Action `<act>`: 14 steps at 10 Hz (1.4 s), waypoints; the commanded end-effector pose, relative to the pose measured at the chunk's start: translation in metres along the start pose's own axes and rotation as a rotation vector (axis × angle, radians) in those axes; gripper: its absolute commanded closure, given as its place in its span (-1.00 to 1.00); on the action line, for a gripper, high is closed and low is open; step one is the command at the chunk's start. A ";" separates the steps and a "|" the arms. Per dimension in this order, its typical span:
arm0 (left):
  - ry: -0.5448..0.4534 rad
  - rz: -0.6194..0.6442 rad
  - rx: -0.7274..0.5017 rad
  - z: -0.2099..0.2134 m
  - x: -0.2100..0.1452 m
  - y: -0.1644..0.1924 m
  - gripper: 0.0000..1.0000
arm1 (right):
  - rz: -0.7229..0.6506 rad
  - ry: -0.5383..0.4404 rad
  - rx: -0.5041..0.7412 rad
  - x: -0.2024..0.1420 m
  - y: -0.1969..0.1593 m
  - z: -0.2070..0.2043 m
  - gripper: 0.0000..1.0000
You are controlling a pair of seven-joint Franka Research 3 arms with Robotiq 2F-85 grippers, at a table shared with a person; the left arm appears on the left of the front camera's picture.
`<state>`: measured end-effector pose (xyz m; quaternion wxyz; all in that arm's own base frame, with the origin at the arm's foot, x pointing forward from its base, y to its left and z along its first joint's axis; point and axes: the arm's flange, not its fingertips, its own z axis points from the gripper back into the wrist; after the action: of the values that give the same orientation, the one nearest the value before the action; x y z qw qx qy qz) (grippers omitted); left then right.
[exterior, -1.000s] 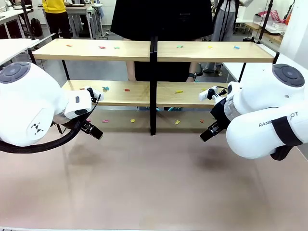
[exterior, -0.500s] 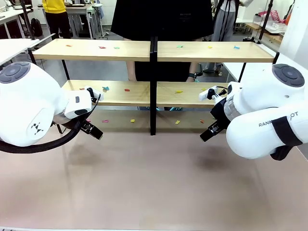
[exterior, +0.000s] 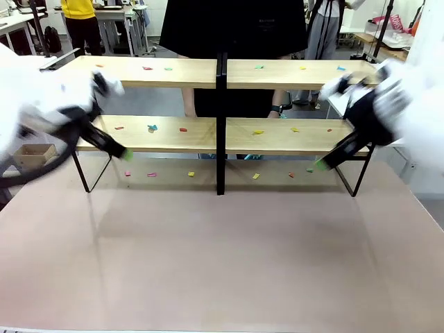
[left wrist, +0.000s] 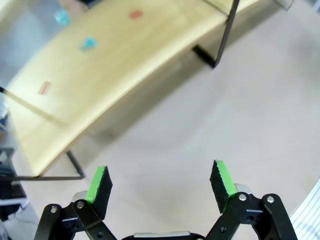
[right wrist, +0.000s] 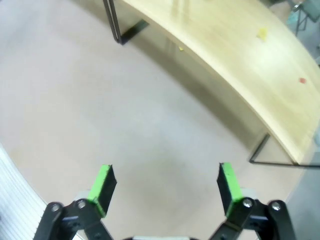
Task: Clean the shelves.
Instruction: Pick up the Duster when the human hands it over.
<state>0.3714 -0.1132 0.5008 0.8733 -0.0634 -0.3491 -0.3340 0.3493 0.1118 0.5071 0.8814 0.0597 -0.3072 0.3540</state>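
Bright, even light from above fell on the large pinkish-beige table [exterior: 222, 270], leaving only soft, faint shadows below the two-tier light wooden shelves on a thin black frame [exterior: 173, 72]. Motion blur smeared the white left arm [exterior: 38, 104] and the white right arm [exterior: 409, 104]. Wrist views bowed the boards and looked slightly soft.

Both our arms have swung up and outward and now show blurred with motion. Our left gripper [exterior: 123, 154] has moved up and slightly left, to the left end of the shelves [exterior: 173, 134]. Our right gripper [exterior: 320, 165] has moved up and right, toward the right end. The 2 white arm bodies have left the near corners, uncovering a brown box [exterior: 31, 154] at the left.
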 end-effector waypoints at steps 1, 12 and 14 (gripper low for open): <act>-0.114 -0.065 -0.042 0.093 -0.039 0.002 -1.00 | 0.052 -0.057 0.010 -0.056 -0.003 0.092 -1.00; -0.683 -0.061 0.026 0.194 -0.044 0.024 -1.00 | 0.082 -0.473 -0.024 -0.061 -0.043 0.220 -1.00; -0.565 0.010 -0.039 0.181 -0.047 0.030 -1.00 | 0.083 -0.452 -0.009 -0.060 -0.043 0.217 -1.00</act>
<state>0.2834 0.0017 0.6568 0.7145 -0.1632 -0.6007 -0.3195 0.2313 -0.0241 0.6597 0.7797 0.1123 -0.5018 0.3572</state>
